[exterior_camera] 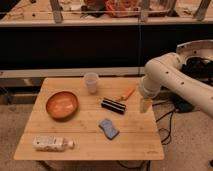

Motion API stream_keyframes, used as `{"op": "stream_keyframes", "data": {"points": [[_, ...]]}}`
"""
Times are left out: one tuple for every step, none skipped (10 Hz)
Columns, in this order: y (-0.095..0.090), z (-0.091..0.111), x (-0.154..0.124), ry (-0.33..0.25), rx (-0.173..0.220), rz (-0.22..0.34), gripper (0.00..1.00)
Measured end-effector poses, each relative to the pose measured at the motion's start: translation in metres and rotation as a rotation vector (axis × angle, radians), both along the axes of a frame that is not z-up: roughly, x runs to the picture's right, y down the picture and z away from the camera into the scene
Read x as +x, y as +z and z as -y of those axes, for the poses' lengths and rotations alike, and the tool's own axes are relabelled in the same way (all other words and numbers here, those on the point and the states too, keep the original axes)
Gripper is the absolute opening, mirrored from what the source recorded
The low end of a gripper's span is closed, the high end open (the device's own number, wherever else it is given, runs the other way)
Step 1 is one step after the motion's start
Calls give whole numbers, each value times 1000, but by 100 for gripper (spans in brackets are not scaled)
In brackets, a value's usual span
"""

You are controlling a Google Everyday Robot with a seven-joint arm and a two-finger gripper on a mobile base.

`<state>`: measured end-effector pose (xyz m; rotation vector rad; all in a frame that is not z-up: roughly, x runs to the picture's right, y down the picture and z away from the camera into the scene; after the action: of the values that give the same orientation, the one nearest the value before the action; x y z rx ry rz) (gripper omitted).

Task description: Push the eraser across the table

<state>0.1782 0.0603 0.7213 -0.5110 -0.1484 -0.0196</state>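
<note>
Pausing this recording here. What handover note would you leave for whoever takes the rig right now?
Gripper: raised at the right edge of the table, right of the eraser, apart from it.
Eraser: mid-table, below the orange stick, above the sponge; cup and bowl lie to its left.
Done: gripper is not yet level with the eraser.
Left: make contact, then push the eraser across, probably leftward.

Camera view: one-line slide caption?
Claw hangs over the table's edge, apart from the eraser; cup, bowl, sponge, bottle and stick lie nearby.
</note>
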Motion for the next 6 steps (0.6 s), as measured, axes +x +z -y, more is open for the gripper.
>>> {"op": "stream_keyframes", "data": {"points": [[2, 0, 0, 3, -2, 8, 80], [4, -1, 1, 9, -4, 15, 80], [7, -1, -2, 10, -8, 20, 78], [9, -2, -4, 11, -12, 22, 75], [11, -2, -6, 16, -15, 24, 69], [15, -2, -9, 23, -21, 29, 60]]}}
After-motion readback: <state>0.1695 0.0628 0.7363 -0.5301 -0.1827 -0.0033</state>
